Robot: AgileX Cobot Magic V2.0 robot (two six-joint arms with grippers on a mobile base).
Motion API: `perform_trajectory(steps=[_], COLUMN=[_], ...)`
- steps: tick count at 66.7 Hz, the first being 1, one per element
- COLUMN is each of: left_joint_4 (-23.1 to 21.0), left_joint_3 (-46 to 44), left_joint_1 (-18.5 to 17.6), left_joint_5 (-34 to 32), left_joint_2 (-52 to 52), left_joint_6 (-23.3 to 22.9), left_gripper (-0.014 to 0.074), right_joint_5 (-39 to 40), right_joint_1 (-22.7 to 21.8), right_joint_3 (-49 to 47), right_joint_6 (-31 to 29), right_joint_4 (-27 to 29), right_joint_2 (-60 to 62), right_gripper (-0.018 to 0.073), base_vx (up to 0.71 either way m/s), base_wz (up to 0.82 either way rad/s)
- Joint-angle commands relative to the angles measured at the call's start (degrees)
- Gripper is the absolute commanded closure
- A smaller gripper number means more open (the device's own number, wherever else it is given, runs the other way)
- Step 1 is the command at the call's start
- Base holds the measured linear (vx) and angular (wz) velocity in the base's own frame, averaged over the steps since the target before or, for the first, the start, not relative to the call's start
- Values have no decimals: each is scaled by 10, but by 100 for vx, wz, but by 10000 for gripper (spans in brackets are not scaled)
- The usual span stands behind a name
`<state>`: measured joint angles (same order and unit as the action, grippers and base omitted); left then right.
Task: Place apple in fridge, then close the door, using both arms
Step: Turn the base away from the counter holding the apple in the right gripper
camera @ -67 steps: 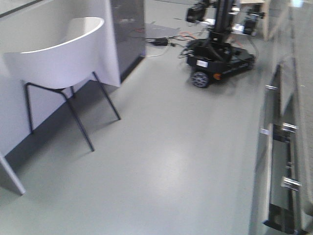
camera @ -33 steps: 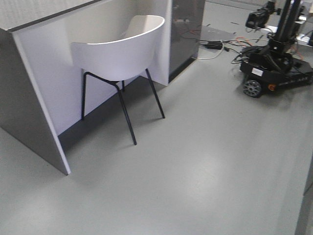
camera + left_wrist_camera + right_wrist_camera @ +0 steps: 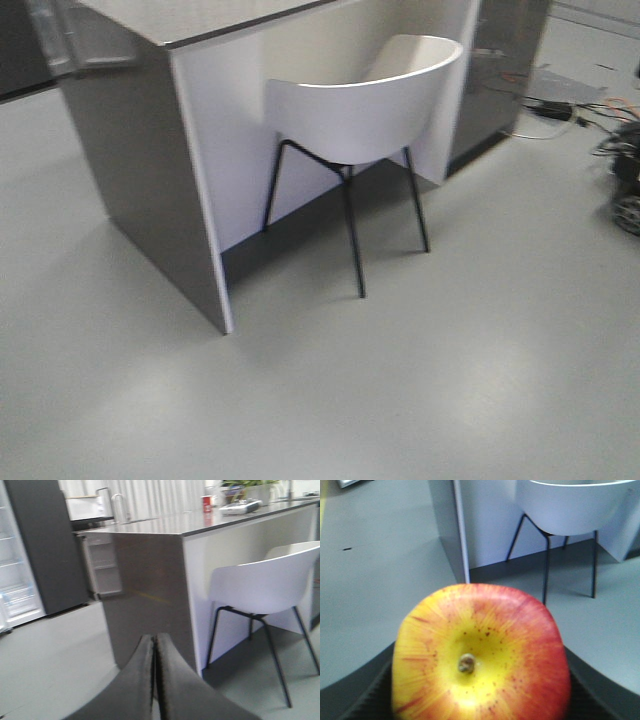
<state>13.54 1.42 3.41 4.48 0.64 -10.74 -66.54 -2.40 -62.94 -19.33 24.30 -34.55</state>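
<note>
Across the front-facing view, a grey counter (image 3: 140, 160) fills the upper left, and a white chair (image 3: 365, 110) on thin black legs is tucked against it at upper centre, on pale floor.

Low in the left wrist view, the left gripper (image 3: 155, 680) has its dark fingers pressed together with nothing between them. At the far left stands the fridge (image 3: 47, 545), dark grey, with white shelving at the frame edge.

Filling the lower centre of the right wrist view, the apple (image 3: 480, 655) sits clamped in the right gripper (image 3: 480, 707), its yellow dimpled end facing the camera.
</note>
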Motion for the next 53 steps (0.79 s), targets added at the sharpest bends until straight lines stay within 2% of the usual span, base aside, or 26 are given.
perform_trajectory(steps=[1,28,53], left_joint_4=[-4,-4,-4], left_joint_3=[16,16,16], left_joint_1=[0,0,0], left_joint_5=[-40,-40,-40], left_joint_2=[9,9,9], left_joint_6=[-2,-2,-2], left_gripper=[602,602,602], right_joint_5=[38,38,38], right_joint_1=[-2,-2,-2], right_joint_3=[-13,-13,-13], right_joint_6=[-4,-4,-4], right_joint_4=[15,15,15], right_joint_2=[-5,-5,-5], right_gripper=[482,482,482], base_vx=[1,1,4], base_wz=[57,55,34])
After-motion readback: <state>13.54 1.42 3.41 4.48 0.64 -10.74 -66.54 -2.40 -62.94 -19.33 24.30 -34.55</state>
